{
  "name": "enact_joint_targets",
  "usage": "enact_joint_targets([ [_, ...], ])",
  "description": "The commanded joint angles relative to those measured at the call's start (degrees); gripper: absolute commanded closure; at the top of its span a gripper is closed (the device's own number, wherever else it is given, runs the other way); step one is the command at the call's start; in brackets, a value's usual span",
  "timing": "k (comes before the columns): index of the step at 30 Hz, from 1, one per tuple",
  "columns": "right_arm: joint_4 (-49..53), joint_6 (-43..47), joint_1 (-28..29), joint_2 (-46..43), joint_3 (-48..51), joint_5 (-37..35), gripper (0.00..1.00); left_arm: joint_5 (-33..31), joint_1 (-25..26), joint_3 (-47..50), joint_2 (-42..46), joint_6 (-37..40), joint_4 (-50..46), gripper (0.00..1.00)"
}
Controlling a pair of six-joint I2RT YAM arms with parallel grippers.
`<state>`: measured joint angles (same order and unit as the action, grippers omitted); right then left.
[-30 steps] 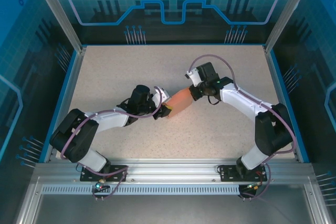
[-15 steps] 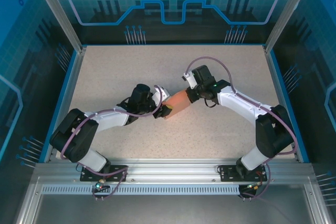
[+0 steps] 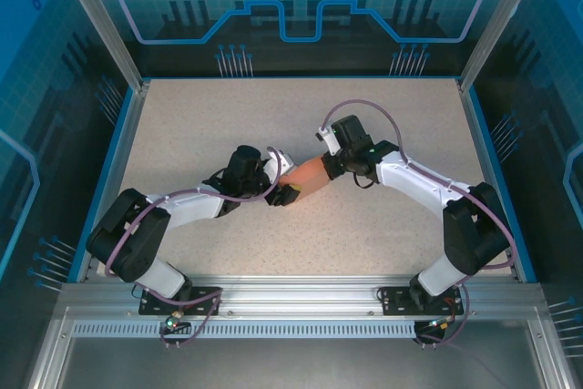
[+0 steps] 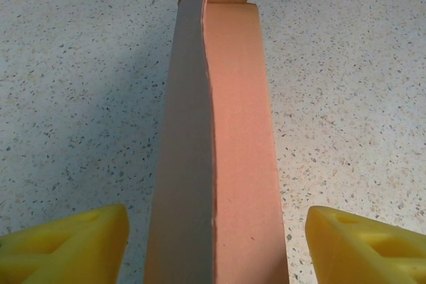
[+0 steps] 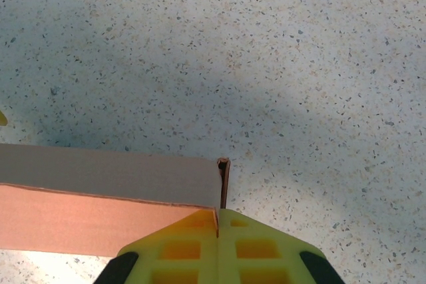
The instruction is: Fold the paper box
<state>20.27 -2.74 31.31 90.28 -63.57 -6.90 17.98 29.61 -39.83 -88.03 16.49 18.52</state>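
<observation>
Where the two arms meet near mid-table, the left gripper (image 4: 216, 237) stands wide: its yellow fingers (image 4: 66, 244) sit either side of the paper box (image 4: 229, 131), a sliver of table showing in each gap, no contact seen. Right gripper (image 5: 218, 216) is pressed closed, with a thin end flap of the box pinched in the seam between its pads; from the left wrist its yellow tip shows at the box's far end. Box: salmon-pink card, long and narrow, turned on edge, one face in grey shadow, spanning between the two claws. Whether it rests on the table or hangs clear, cannot tell. Table (image 3: 228, 116): pale speckled beige, blue-edged. Surround: blue translucent panels (image 3: 301, 6) printed with line and gear patterns, aluminium posts, a slotted aluminium rail (image 3: 291, 302) along the near edge by the arm bases.
</observation>
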Motion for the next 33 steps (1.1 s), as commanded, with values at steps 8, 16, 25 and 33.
enact_joint_targets([
  [8, 2.48, -1.65, 2.33, -0.63, 1.0, -2.04, 0.97, -4.38, -0.28, 0.81, 8.92, -9.07, -3.71, 0.2],
  [16, 2.91, -2.02, 2.6, -0.72, 0.55, -2.55, 0.97, -13.05, -0.21, 1.72, 19.08, -20.97, -18.48, 0.26],
  [25, 3.02, -2.18, 2.7, 0.16, -0.32, -2.09, 0.97, -14.99, 1.14, 0.94, 20.58, -22.96, -26.61, 0.45],
  [33, 3.58, -2.01, 2.7, 0.07, -0.57, -2.32, 0.97, -14.64, 1.6, -2.88, 15.29, -20.76, -26.26, 0.6],
])
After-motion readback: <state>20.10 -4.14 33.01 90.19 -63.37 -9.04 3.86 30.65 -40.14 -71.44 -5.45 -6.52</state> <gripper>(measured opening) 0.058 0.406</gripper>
